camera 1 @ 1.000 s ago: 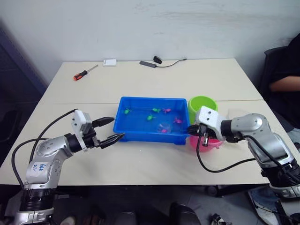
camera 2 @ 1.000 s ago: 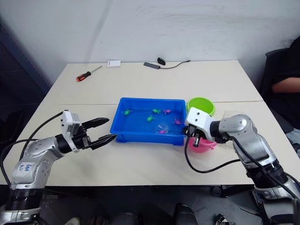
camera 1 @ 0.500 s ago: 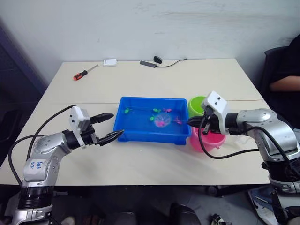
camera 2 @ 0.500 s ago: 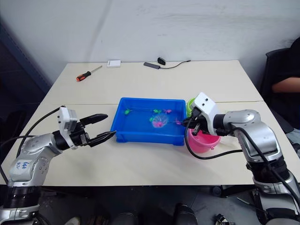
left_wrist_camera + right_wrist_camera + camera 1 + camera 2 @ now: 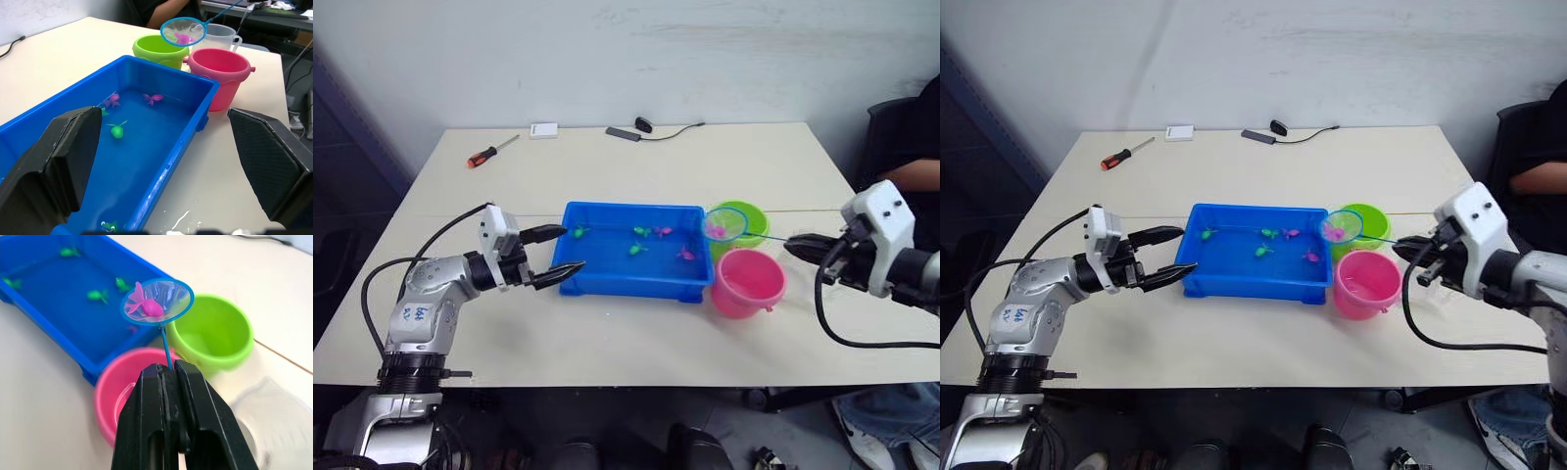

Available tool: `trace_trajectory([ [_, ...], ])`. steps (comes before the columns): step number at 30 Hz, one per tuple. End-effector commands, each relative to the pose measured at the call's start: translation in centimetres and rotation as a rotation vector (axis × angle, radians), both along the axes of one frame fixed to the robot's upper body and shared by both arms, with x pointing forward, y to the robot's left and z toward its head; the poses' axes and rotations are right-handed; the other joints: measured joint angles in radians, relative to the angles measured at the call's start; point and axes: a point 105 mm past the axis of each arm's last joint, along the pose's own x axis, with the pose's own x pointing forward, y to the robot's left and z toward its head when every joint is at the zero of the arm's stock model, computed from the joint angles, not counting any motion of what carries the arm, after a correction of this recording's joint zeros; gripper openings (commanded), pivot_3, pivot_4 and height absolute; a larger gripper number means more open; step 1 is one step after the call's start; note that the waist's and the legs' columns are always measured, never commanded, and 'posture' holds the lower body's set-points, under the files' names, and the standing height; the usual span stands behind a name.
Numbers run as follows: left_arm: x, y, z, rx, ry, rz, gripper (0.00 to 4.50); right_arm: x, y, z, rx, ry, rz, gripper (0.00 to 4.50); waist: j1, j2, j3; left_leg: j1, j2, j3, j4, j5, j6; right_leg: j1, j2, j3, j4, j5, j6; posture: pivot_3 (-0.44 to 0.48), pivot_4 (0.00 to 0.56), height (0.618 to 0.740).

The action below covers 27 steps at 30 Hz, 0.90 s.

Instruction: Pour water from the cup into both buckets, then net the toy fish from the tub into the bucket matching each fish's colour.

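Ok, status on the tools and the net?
Right tool shut on net, pink fish inside, raised near green bucket. Left tool open by tub.

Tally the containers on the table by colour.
Blue tub: 1
Green bucket: 1
Pink bucket: 1
Clear jug: 1
Total: 4

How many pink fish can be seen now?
3. One pink fish and another are in the tub; a third lies in the net. The pink bucket shows none.
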Motion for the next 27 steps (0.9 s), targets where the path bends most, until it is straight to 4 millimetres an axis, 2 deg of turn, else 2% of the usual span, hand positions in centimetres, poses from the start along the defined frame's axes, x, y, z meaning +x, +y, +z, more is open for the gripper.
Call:
trace_trajectory([
  [1,0.3,-0.3,0.8,0.003,-0.037,-0.036,4.47,-1.6,-1.0,1.0,-0.062,-0.071,-0.050,0.00,-0.001,0.000,0.000,0.000,0.000,0.000,0.000,0.000,0.000,0.000,0.000,0.000,0.000,0.000,0.000,0.000,0.150,0.740],
  [7,0.6,-0.7,0.8,0.003,-0.041,-0.063,4.47,-3.1,-1.9,0.0,-0.157,-0.080,-0.089,0.00,-0.001,-0.003,0.002,-0.001,0.000,0.001,0.000,0.000,0.000,0.000,0.000,0.000,-0.002,0.000,0.000,0.000,0.150,0.740],
  [10,0.7,-0.7,0.7,0.005,-0.040,-0.067,4.47,-3.5,-2.3,-0.6,-0.258,-0.104,-0.094,0.00,0.000,-0.003,0.002,-0.002,0.000,0.001,0.000,0.000,0.000,0.000,0.000,0.000,-0.003,0.000,0.000,0.000,0.150,0.740],
  [13,0.8,-0.7,0.7,0.007,-0.040,-0.070,4.47,-3.6,-2.4,-0.1,-0.389,-0.244,-0.093,0.00,0.000,-0.004,0.002,-0.003,0.000,0.001,0.000,0.000,0.000,0.000,0.000,0.000,-0.004,0.000,0.000,0.000,0.150,0.740],
  [20,0.9,-0.9,0.7,0.007,-0.042,-0.078,4.47,-4.1,-2.7,-0.9,-0.621,-0.392,-0.039,0.00,-0.001,-0.005,0.003,-0.004,0.000,0.002,0.000,0.001,0.000,0.001,0.001,0.001,-0.006,0.000,0.002,0.000,0.150,0.740],
  [27,0.9,-1.0,0.6,0.005,-0.040,-0.079,4.47,-4.4,-2.9,-2.6,-0.789,-0.433,0.029,0.00,-0.002,-0.005,0.003,-0.004,0.000,0.002,0.000,0.001,0.000,0.001,0.001,0.001,-0.006,0.000,0.002,0.000,0.150,0.740],
])
